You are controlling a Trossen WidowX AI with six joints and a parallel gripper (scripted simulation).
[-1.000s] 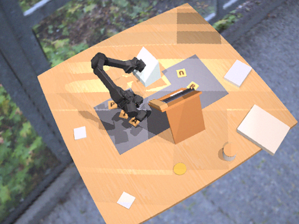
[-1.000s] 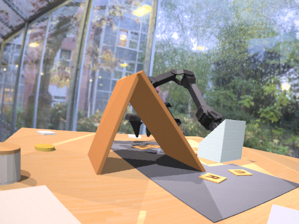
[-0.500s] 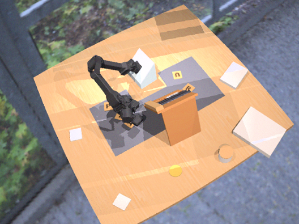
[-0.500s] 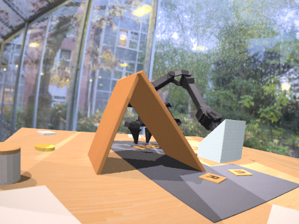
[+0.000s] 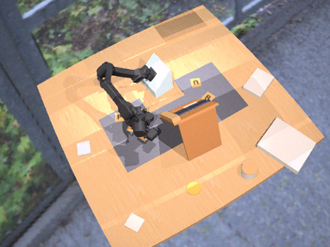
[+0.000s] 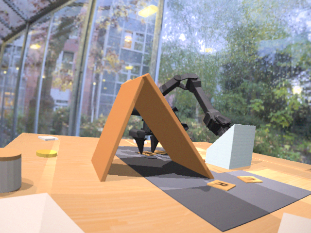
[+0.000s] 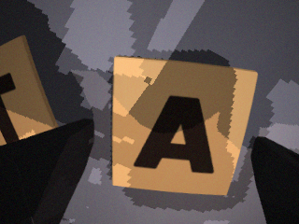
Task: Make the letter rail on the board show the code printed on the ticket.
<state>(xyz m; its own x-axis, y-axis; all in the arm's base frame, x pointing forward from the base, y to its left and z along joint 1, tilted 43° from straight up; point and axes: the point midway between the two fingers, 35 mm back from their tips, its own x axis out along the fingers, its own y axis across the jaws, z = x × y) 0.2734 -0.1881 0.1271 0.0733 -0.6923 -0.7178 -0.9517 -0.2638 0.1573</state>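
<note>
My gripper (image 6: 146, 151) (image 7: 176, 138) is open and low at the mat. Its fingers stand on either side of the A tile (image 6: 148, 153) (image 7: 126, 154), with gaps and nothing gripped. The T tile (image 7: 39, 93) (image 5: 129, 129) lies left of it in the wrist view, partly behind a finger. The P tile (image 5: 117, 117) is partly behind the arm. The R tile (image 5: 208, 96) (image 6: 220, 185) and a tile like an upturned U (image 5: 195, 82) (image 6: 250, 179) lie beyond the board. The orange board (image 5: 200, 135) (image 6: 110, 130) carries the dark rail (image 5: 193, 107). The ticket (image 5: 190, 105) is unreadable here.
The tiles lie on a grey mat (image 5: 233, 100) (image 6: 213, 210). A pale blue wedge block (image 5: 163, 82) (image 6: 241, 147) stands by the arm's base. A yellow disc (image 5: 193, 188) (image 6: 46, 153), a grey can (image 5: 248, 172) (image 6: 9, 173) and a large pale slab (image 5: 286, 145) lie on the board's other side.
</note>
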